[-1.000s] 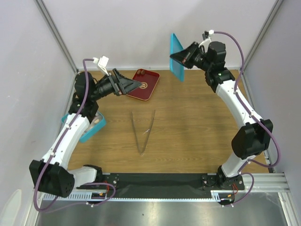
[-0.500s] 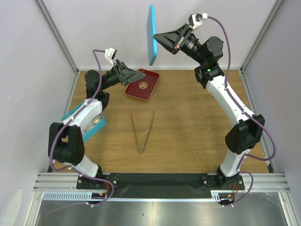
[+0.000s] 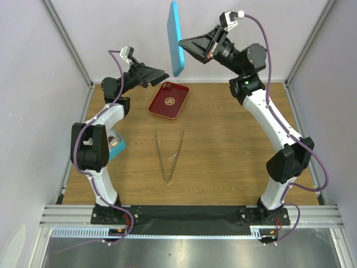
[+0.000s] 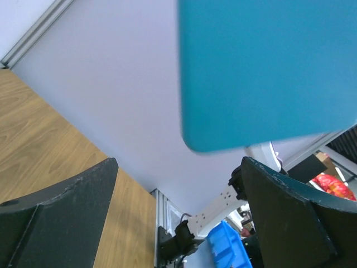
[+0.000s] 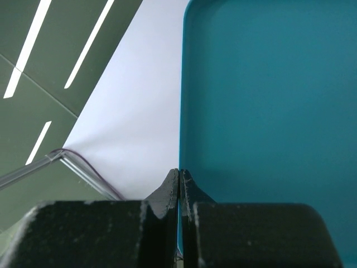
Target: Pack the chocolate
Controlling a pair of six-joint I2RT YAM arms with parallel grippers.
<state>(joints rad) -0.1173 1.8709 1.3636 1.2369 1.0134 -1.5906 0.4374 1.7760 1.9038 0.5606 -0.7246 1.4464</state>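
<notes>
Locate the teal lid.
Top view, upper centre: the teal lid hangs edge-on in the air, pinched by the right gripper, above the red tray.

A teal lid [image 3: 174, 38] stands on edge in the air above the table's [image 3: 223, 145] far side. A red tray [image 3: 168, 101] lies below it. Tongs [image 3: 170, 156] lie mid-table, and what seems a teal box [image 3: 117, 146] sits partly hidden at the left.

Carrying three things on the wood-grain table [image 3: 234, 139]: lying toward the back, left of centre, a red tray [image 3: 179, 99]; resting in the middle, metal tongs [image 3: 169, 178], tips spreading toward the rear; sitting at the left edge, a teal box [image 3: 118, 148], partly hidden.
</notes>
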